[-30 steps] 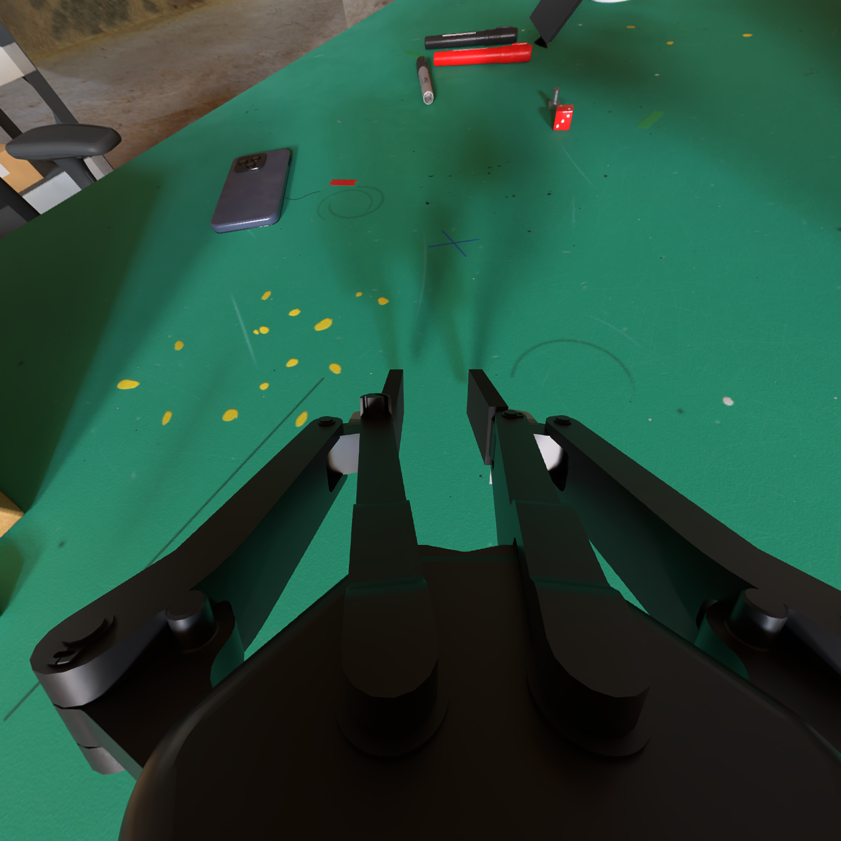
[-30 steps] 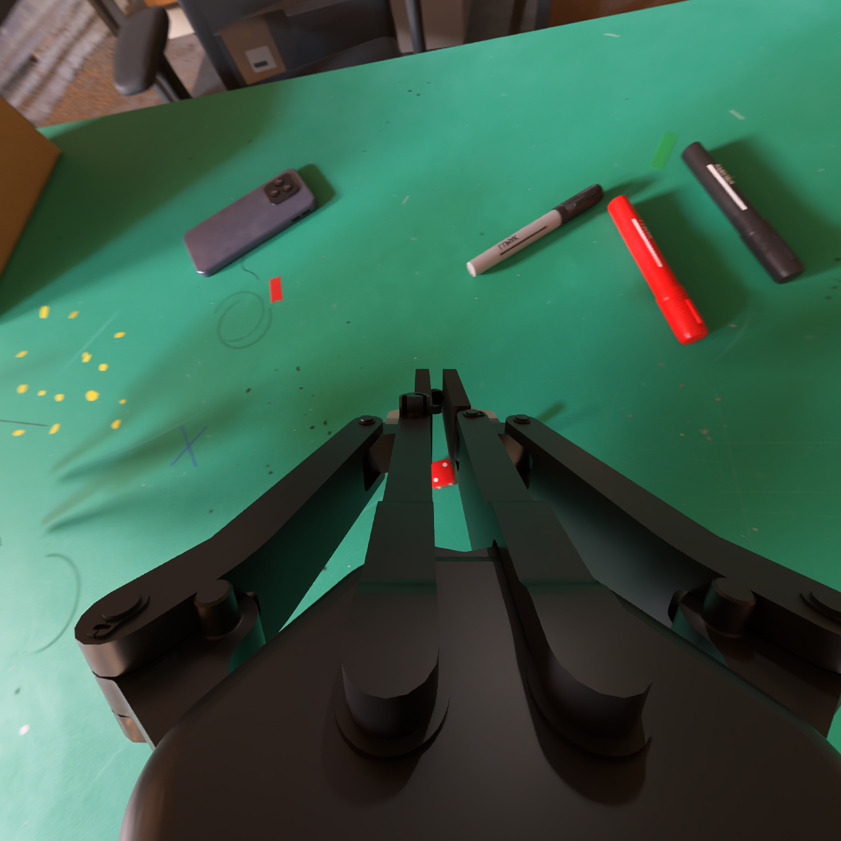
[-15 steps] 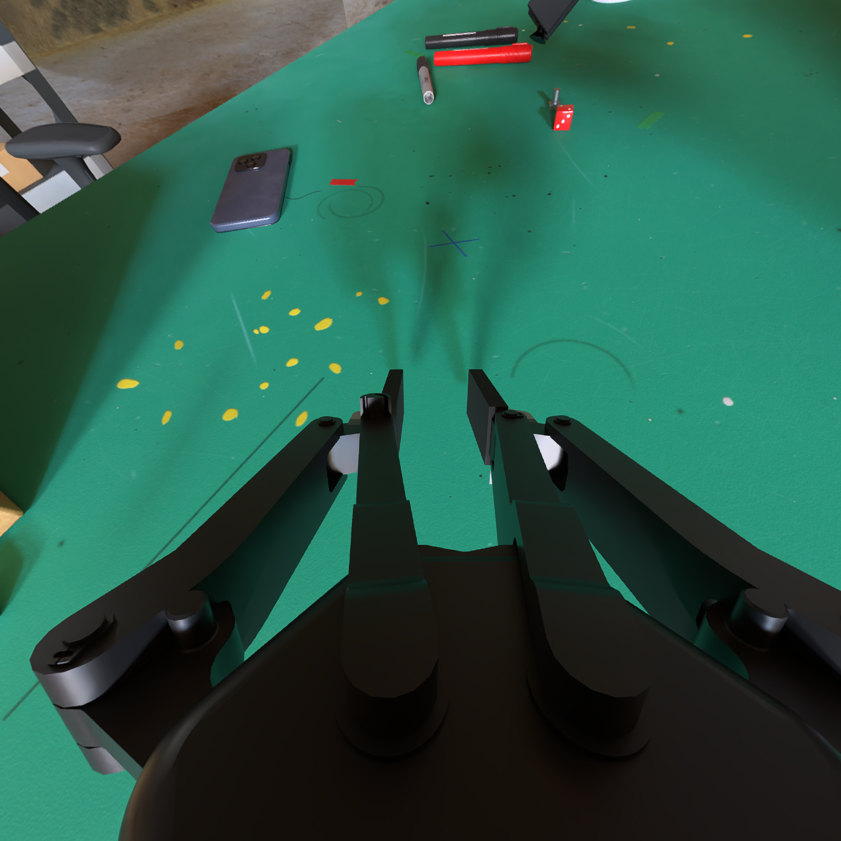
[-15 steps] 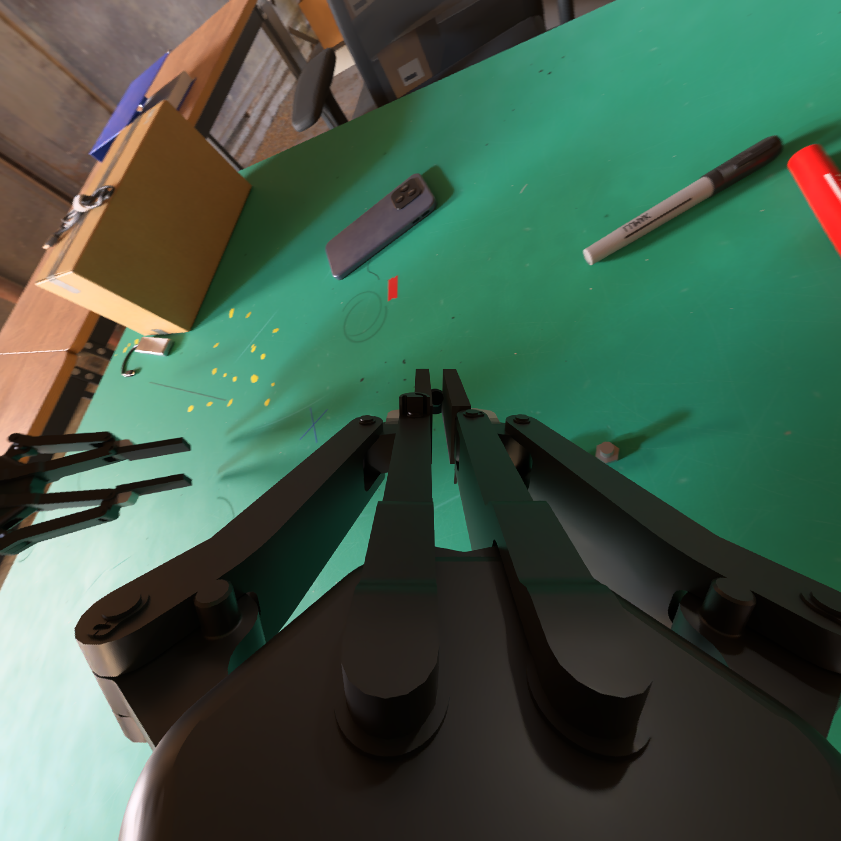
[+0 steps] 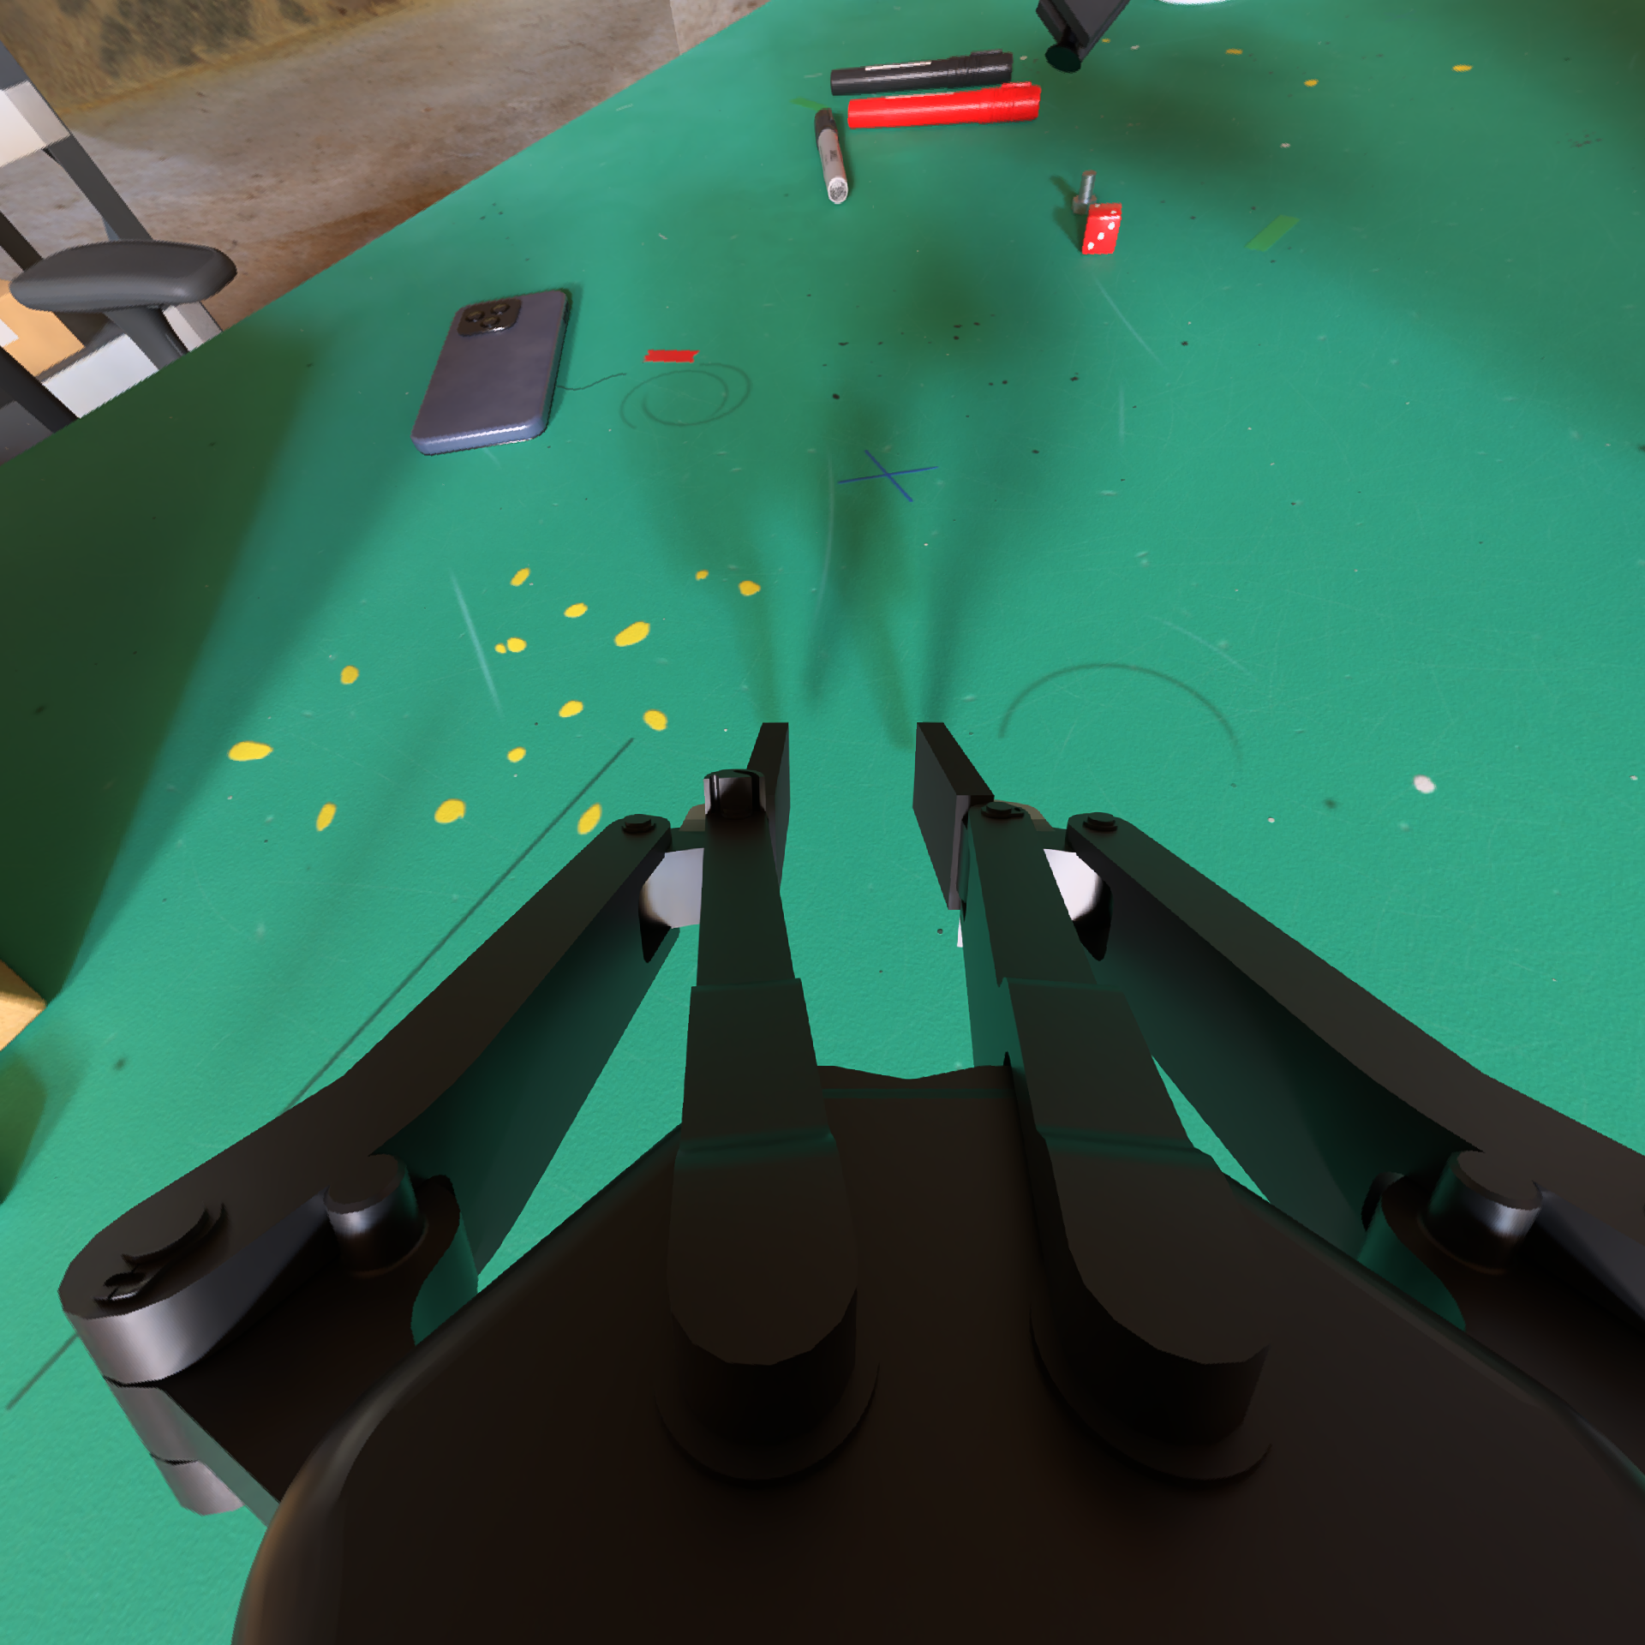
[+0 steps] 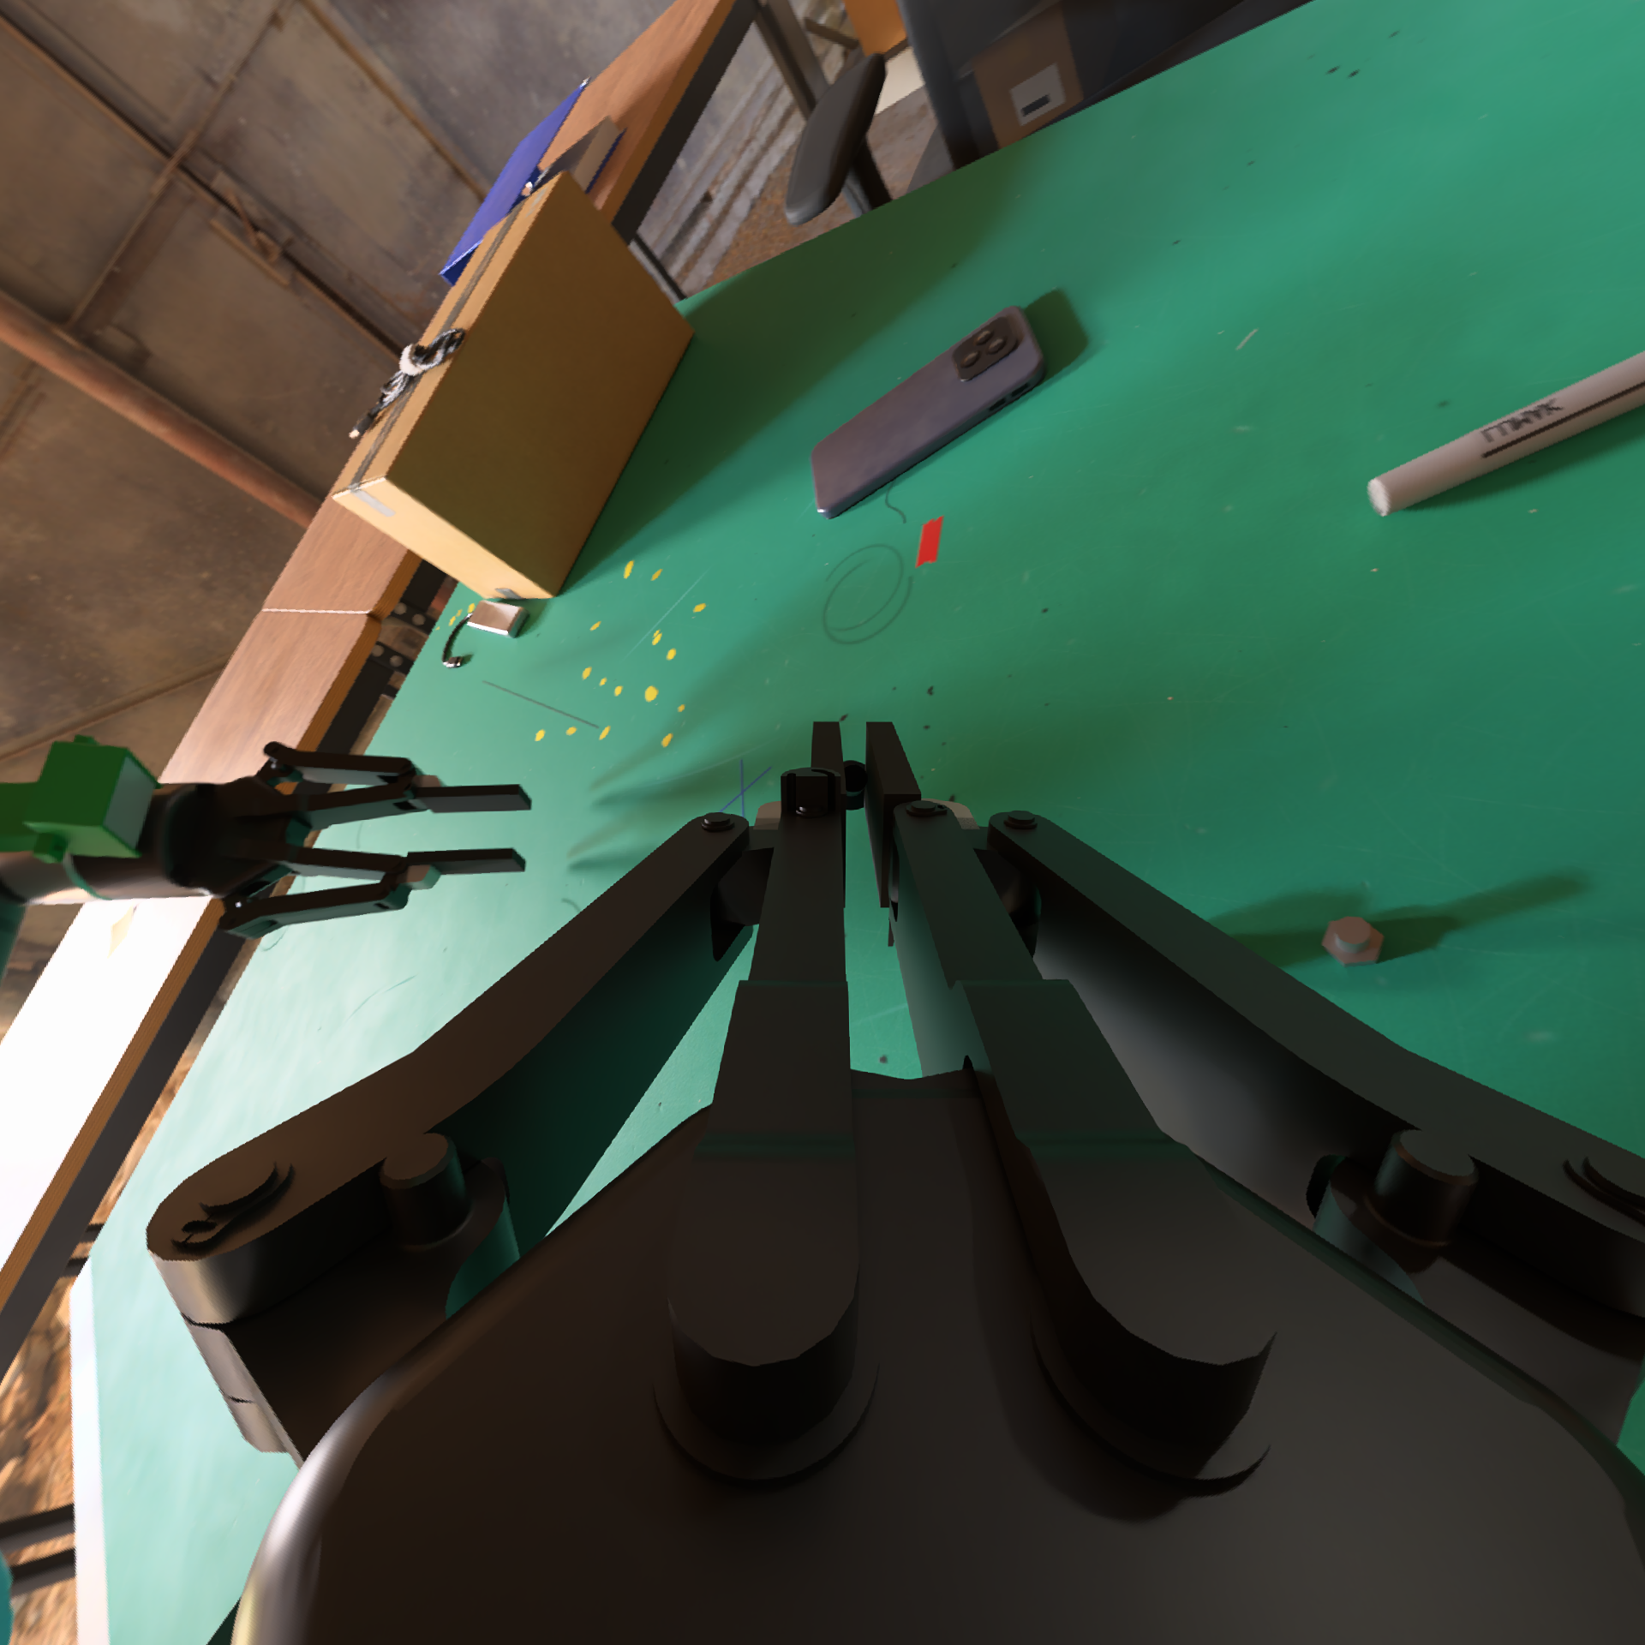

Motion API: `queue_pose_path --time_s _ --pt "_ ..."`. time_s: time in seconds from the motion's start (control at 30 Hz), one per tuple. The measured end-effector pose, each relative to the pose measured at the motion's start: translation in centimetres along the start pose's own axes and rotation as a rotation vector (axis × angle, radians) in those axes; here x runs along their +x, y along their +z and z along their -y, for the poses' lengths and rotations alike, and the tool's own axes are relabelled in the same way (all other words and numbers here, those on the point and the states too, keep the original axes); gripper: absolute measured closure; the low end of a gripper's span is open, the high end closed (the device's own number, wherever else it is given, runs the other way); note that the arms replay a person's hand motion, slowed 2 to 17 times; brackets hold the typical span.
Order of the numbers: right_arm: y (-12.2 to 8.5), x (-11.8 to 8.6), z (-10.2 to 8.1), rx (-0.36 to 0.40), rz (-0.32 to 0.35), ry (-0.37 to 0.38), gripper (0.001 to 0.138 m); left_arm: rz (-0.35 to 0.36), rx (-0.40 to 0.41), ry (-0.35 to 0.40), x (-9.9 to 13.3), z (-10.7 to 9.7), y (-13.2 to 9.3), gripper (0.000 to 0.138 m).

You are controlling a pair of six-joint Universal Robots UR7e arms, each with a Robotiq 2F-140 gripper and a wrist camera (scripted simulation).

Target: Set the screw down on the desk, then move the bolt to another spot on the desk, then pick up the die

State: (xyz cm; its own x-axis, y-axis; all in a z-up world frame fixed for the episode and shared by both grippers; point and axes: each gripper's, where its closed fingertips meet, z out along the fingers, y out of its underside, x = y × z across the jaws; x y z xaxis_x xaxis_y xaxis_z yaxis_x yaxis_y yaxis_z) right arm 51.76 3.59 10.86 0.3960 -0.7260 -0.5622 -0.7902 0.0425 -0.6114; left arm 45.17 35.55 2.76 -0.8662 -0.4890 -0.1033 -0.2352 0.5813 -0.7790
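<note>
My right gripper is shut on a small dark screw, of which only a bit shows between the fingertips, and holds it above the green desk. The right gripper also shows at the top of the left wrist view. A grey bolt stands upright right behind the red die far ahead of my left gripper. In the right wrist view the bolt stands to the right of my fingers and the die is hidden. My left gripper is open and empty, low over the desk.
A dark phone lies left of centre. A black marker, a red marker and a thin pen lie at the far end. A cardboard box and a small metal block sit near the desk edge. An office chair stands off the desk.
My right gripper has swung and tilted toward the box side of the desk, still shut; the die has left its view and the bolt now shows at the right. My left gripper has not moved.
</note>
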Motion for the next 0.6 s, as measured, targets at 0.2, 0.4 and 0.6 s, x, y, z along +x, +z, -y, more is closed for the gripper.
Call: queue_pose_path --time_s 0.2,0.4,0.6 --pt "0.4 -1.8 -0.6 -0.028 0.097 -0.027 0.131 0.0 0.0 0.0 0.0 0.0 0.0 0.101" --pt "0.5 -3.6 -1.1 -0.051 0.202 -0.061 0.131 0.0 -0.001 0.0 0.0 0.0 0.0 0.1" --pt "0.8 -5.0 -1.9 -0.083 0.267 -0.102 0.131 -0.001 -0.001 -0.001 0.0 0.0 0.0 0.1"
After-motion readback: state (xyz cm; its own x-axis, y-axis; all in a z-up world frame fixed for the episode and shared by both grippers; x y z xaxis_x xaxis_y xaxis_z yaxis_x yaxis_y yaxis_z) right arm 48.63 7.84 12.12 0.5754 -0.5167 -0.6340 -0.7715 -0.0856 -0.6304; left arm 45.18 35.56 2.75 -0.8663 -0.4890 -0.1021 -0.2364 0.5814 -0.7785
